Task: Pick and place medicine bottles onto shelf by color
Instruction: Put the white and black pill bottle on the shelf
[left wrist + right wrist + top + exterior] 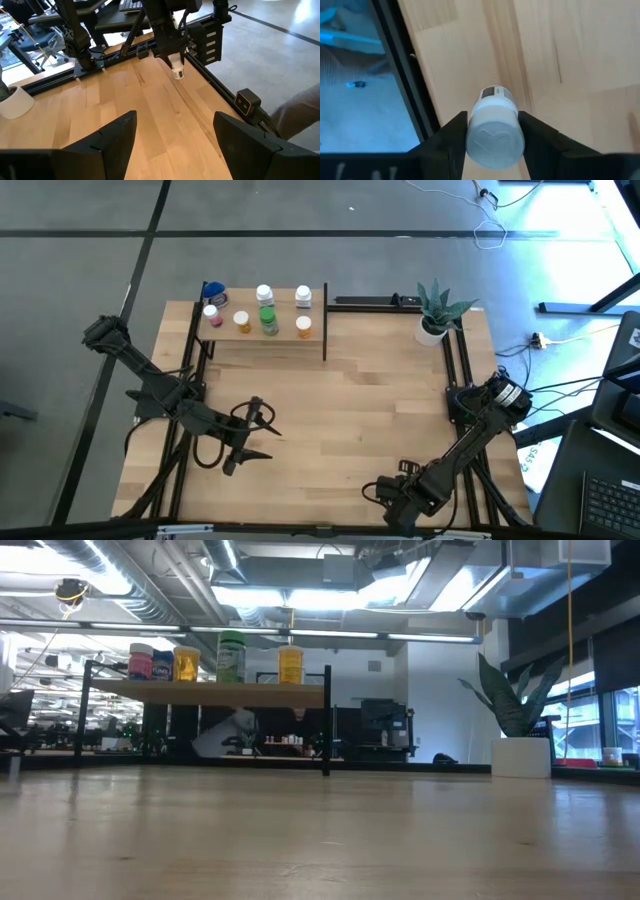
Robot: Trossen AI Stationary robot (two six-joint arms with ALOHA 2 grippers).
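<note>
A white medicine bottle (496,95) with a white cap sits between the fingers of my right gripper (495,150), near the table's near edge right of centre (385,492). The left wrist view shows this bottle (178,70) below the right gripper's fingers. The shelf (262,340) stands at the far left and bears several bottles: blue (213,293), pink (211,313), orange (242,321), green (268,318) and white (303,297). My left gripper (255,435) hovers open over the left half of the table, with nothing between its fingers (112,140). My right gripper pinches the white bottle's cap (495,135) between its two fingers, one on each side. The fingers come from above, pointing steeply down. The bottle is upright, cap up, its body below the fingers. Whether its base rests on the table cannot be told.
A potted plant (437,310) stands at the far right corner. Black rails (455,370) run along the table's sides. Bare wood lies between the shelf and both grippers.
</note>
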